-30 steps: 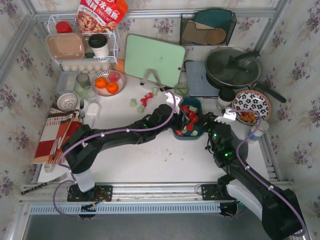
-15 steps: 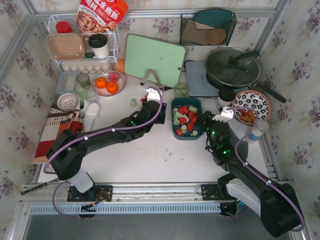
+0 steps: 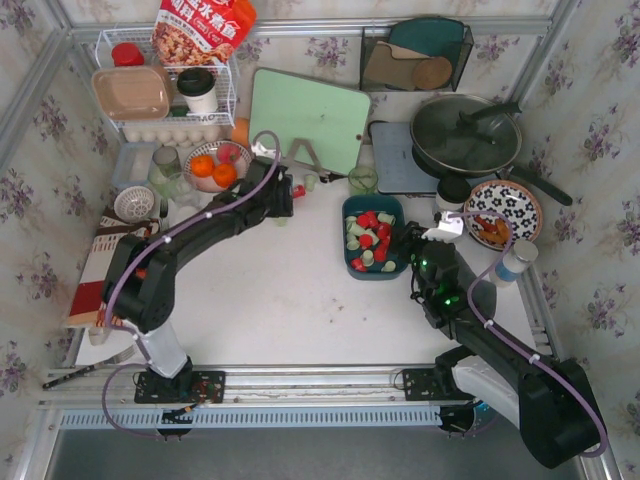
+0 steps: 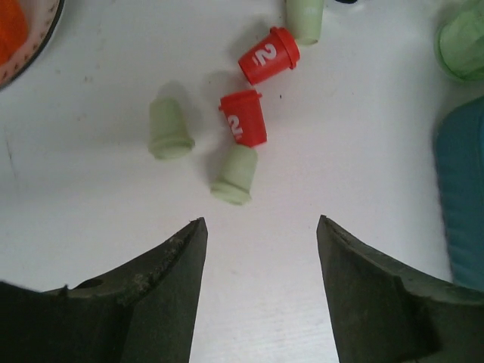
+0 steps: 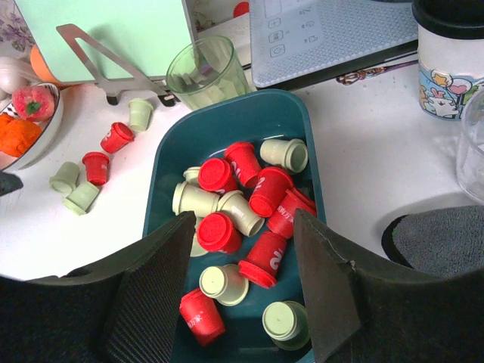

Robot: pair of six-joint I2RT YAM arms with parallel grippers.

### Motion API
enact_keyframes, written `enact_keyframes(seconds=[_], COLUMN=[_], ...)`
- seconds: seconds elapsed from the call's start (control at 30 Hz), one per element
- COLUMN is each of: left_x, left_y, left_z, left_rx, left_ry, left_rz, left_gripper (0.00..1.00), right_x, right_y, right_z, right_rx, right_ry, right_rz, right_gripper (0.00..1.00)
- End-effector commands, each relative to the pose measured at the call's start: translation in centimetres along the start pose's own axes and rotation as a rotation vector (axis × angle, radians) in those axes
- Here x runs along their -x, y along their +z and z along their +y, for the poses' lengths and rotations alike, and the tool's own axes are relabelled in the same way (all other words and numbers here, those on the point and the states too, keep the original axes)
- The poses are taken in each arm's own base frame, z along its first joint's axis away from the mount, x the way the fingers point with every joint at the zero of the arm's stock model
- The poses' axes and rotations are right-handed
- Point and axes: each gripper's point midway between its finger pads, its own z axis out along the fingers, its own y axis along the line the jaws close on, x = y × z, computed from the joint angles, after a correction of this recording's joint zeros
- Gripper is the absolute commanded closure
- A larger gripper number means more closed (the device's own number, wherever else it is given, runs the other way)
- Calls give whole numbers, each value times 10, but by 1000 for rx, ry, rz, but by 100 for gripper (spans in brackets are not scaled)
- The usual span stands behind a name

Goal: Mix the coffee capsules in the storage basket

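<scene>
The dark teal storage basket (image 3: 372,272) (image 5: 227,121) sits right of the table's centre, with red and pale green coffee capsules (image 3: 368,238) (image 5: 242,204) jumbled inside. My right gripper (image 5: 243,215) (image 3: 410,240) hovers open over its near end, touching nothing. Loose capsules lie on the white table to the basket's left: two red (image 4: 268,57) (image 4: 244,119) and three green (image 4: 170,130) (image 4: 235,174) (image 4: 305,15). My left gripper (image 4: 261,221) (image 3: 283,198) is open and empty just short of the nearest green one. The basket's edge (image 4: 465,189) shows at the right of the left wrist view.
A green glass cup (image 5: 206,72) (image 3: 363,179) stands just behind the basket. A mint cutting board (image 3: 308,118) leans behind the loose capsules. A fruit bowl (image 3: 216,165) is at their left. A lidded pan (image 3: 465,132), patterned plate (image 3: 503,210) and mug (image 5: 450,53) crowd the right.
My left arm has pulled out of the basket and swung left and back to the loose capsules, its jaws a little wider. The right arm has barely moved.
</scene>
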Motion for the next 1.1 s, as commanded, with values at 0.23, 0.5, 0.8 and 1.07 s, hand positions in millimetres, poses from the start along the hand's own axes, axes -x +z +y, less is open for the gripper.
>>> enact_keyframes(seconds=[0.23, 0.5, 0.8, 1.07], left_x=[-12, -24, -31, -40], left_y=[35, 60, 71, 79], left_z=[24, 20, 17, 14], left_rx=[-34, -49, -68, -83], left_ry=[96, 134, 147, 140], left_rz=[269, 352, 381, 407], left_gripper=[42, 53, 57, 61], right_x=[10, 10, 9, 8], right_y=[2, 2, 2, 2], right_z=[6, 7, 7, 8], right_rx=[20, 22, 27, 30], right_ry=[-2, -3, -2, -3], right_rz=[-30, -28, -25, -22], right_gripper=[38, 38, 38, 38])
